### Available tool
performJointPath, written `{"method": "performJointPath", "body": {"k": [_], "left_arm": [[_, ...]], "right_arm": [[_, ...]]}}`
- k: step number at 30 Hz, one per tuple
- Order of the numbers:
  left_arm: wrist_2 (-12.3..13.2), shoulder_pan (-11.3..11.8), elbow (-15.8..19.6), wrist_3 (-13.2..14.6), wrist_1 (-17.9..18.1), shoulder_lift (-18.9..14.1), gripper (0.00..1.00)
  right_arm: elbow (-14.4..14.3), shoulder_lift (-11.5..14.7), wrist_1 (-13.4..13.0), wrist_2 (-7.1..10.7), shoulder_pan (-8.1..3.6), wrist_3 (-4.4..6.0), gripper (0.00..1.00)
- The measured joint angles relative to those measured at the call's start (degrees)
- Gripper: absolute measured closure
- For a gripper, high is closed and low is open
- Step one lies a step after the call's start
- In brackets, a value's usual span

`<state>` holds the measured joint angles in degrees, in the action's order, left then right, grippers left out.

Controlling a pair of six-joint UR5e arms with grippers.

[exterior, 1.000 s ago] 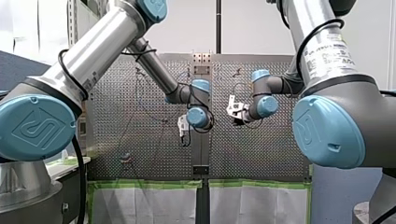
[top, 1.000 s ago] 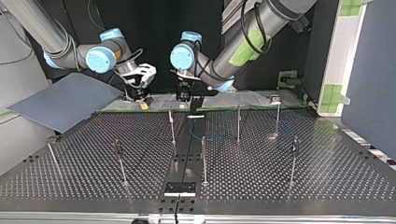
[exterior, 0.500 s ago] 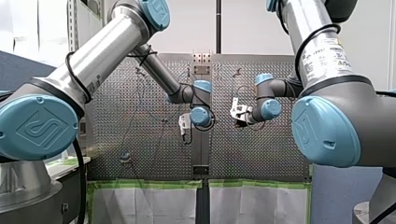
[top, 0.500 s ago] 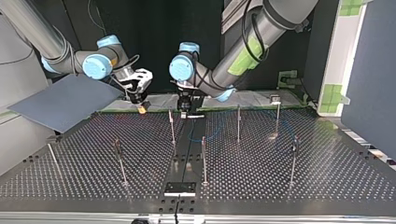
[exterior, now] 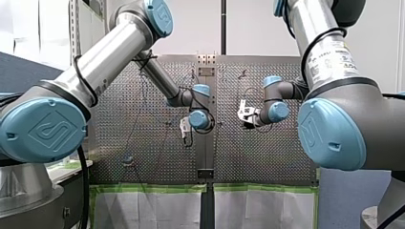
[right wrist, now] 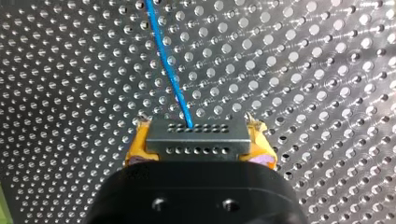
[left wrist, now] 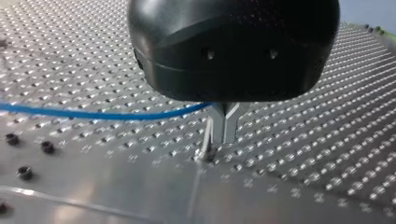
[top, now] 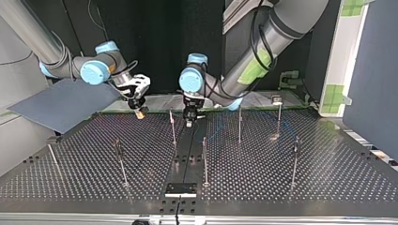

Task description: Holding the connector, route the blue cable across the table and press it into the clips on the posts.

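In the right wrist view my right gripper (right wrist: pixel 198 140) has its yellow pads (right wrist: pixel 136 145) shut on a grey connector (right wrist: pixel 196 133) with rows of small holes. The blue cable (right wrist: pixel 166 59) leaves the connector and runs ahead over the perforated plate. My left gripper (left wrist: pixel 222 139) has its thin metal fingers pressed together just above the table, and the blue cable (left wrist: pixel 100 114) runs into them from one side. In the top view my right gripper (top: pixel 139 112) hangs at the far left of centre and my left gripper (top: pixel 189 120) beside a thin post (top: pixel 172 125).
Several thin posts stand on the perforated table (top: pixel 84 178), among them post (top: pixel 240 123), post (top: pixel 204 159) and post (top: pixel 120 161). A grey panel (top: pixel 65 101) leans at the top view's left. A small black plate (top: pixel 180 189) lies at the near edge.
My left gripper has come down toward the table, a little toward the top view's right. My right gripper has sunk slightly, still holding the connector.
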<state>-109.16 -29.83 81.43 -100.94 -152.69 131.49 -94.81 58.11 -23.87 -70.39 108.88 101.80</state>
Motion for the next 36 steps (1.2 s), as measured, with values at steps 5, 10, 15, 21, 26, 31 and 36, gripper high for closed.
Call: {"method": "performJointPath", "body": {"k": [5, 10, 15, 21, 26, 31, 36], "left_arm": [[1.33, 1.05, -1.17, -0.03, -0.27, 0.01, 1.0], [1.63, 1.46, -1.37, 0.0, -0.7, 0.01, 1.0], [1.62, 1.48, -1.42, 0.07, -1.31, -0.02, 1.0], [0.86, 0.87, -1.43, 0.49, -2.39, -0.05, 0.85], [-1.03, -0.24, -1.45, 1.65, -4.14, -0.07, 0.33], [-3.31, -1.6, -1.43, 3.18, -6.38, -0.12, 0.02], [-5.5, -2.89, -1.44, 4.91, -8.56, -0.23, 0.02]], "right_arm": [[1.65, -1.15, 0.2, 0.93, -0.37, 0.0, 1.0], [3.99, -1.75, 0.7, 1.67, -0.93, 0.0, 1.0], [5.75, -1.8, 1.14, 2.12, -1.46, 0.0, 1.0], [6.22, -1.81, 1.55, 2.25, -1.84, -0.23, 1.0], [6.24, -1.82, 2.17, 2.27, -2.07, -0.66, 1.0], [6.24, -1.82, 2.79, 2.27, -2.27, -1.13, 1.0], [6.25, -1.82, 2.94, 2.27, -2.74, -1.38, 1.0]]}}
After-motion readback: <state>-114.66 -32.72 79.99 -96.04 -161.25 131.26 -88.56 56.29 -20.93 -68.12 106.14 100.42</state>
